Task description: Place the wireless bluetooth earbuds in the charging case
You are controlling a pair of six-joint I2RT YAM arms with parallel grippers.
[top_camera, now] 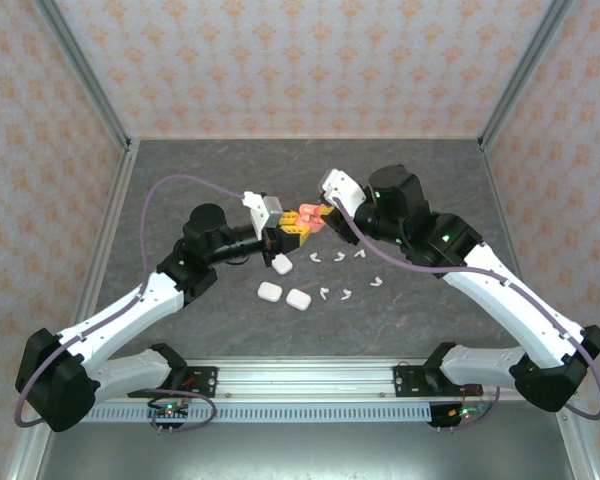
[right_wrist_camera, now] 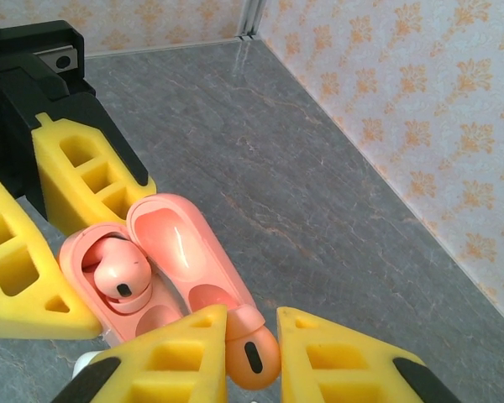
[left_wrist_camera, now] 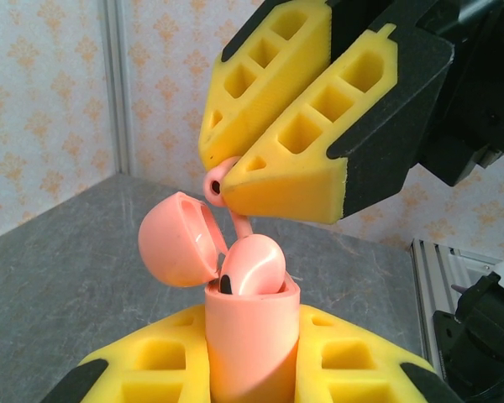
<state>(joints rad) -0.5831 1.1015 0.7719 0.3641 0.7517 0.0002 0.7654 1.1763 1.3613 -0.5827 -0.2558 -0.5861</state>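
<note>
My left gripper (left_wrist_camera: 252,361) is shut on an upright coral-pink charging case (left_wrist_camera: 250,323) whose lid (left_wrist_camera: 178,239) hangs open. One pink earbud (left_wrist_camera: 254,267) sits in the case. My right gripper (right_wrist_camera: 252,326) is shut on a second pink earbud (right_wrist_camera: 254,357), held just over the case's empty slot (right_wrist_camera: 155,317) beside the seated earbud (right_wrist_camera: 122,273). In the top view both grippers, left (top_camera: 286,228) and right (top_camera: 324,211), meet above mid-table at the pink case (top_camera: 306,219). Several white earbuds (top_camera: 337,256) lie on the table below them.
Three white closed cases (top_camera: 270,292) (top_camera: 298,299) (top_camera: 280,264) lie on the grey table (top_camera: 180,180) in front of the left gripper. More white earbuds (top_camera: 345,293) lie to their right. Patterned walls close in the back and both sides.
</note>
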